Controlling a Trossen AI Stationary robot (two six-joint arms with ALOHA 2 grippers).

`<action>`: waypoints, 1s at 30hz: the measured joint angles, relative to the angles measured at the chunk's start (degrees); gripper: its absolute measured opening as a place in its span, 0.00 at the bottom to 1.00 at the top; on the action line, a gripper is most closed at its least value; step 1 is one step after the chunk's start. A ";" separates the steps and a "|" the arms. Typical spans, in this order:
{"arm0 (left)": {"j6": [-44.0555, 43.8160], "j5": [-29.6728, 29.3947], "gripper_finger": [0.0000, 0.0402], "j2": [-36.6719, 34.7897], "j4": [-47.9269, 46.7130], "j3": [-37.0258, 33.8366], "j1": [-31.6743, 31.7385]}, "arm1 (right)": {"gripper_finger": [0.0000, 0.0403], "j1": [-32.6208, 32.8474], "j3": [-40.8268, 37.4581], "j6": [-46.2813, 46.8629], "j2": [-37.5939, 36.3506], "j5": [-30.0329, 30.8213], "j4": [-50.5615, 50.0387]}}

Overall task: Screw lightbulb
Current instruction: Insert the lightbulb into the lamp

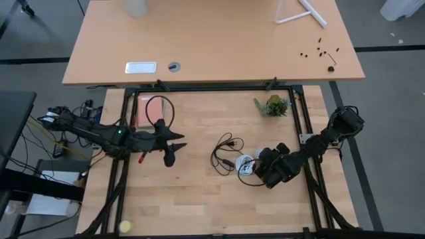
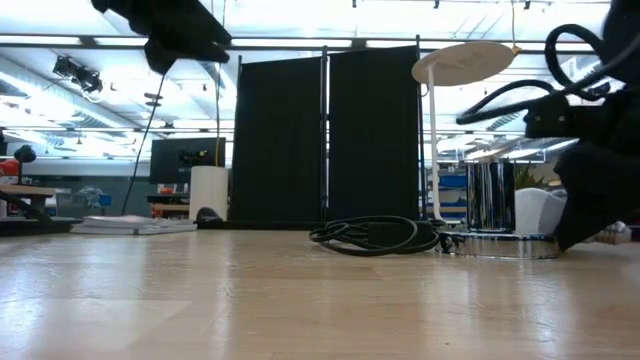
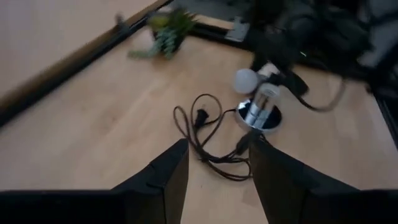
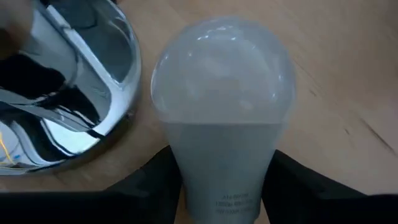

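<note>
The white lightbulb [image 4: 224, 106] sits beside the round silvery socket disc [image 4: 68, 93], its dome pointing away from my right gripper [image 4: 224, 186], which is closed on its narrower lower body. The left wrist view shows the bulb [image 3: 247, 79] just beyond the socket [image 3: 258, 117], whose black cord [image 3: 205, 134] lies coiled on the table. My left gripper [image 3: 217, 168] hangs open over the table's left half, well short of the cord, with nothing between its fingers. In the low view the bulb [image 2: 540, 212] stands next to the socket's chrome post [image 2: 490, 195]. My right gripper pinches the bulb's tapering lower body [image 4: 186, 174] between its two fingers, one on each side, below the dome. The fingers slant down from the table's right side and lie along the bulb. Whether the dome rests on the table I cannot tell.
A small green plant [image 1: 272, 105] stands at the far right of the work table. A flat red book lies at the far left and a yellow ball [image 1: 125, 226] near the front left corner. A black frame [image 1: 212, 87] edges the table.
</note>
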 joint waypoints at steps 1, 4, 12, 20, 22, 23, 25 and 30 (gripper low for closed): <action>-0.29 2.28 0.43 -0.06 0.00 0.06 0.16 | 0.49 -0.45 0.00 -1.15 0.00 0.12 0.95; -0.28 6.78 0.43 1.80 -2.23 1.93 -0.55 | 0.49 -1.36 0.00 -3.62 0.00 1.88 4.54; -0.47 5.76 0.43 9.31 -10.39 14.07 -2.24 | 0.49 -3.29 0.00 -7.81 0.01 4.02 9.26; -0.25 7.33 0.43 13.78 -23.03 22.73 -1.40 | 0.49 -4.25 0.00 -13.00 0.02 4.04 10.52; -0.38 9.08 0.43 13.92 -25.68 23.84 -1.05 | 0.49 -4.38 0.00 -14.02 0.01 4.00 10.57; -0.64 10.18 0.43 13.92 -27.67 24.35 -0.86 | 0.49 -4.49 0.00 -14.85 0.02 3.88 10.71; -1.56 12.97 0.43 13.95 -32.91 25.25 -0.34 | 0.49 -4.49 0.00 -16.25 0.02 3.78 10.89; -2.43 18.43 0.43 14.21 -39.43 26.98 0.62 | 0.49 -5.35 -0.02 -18.19 0.01 3.65 11.07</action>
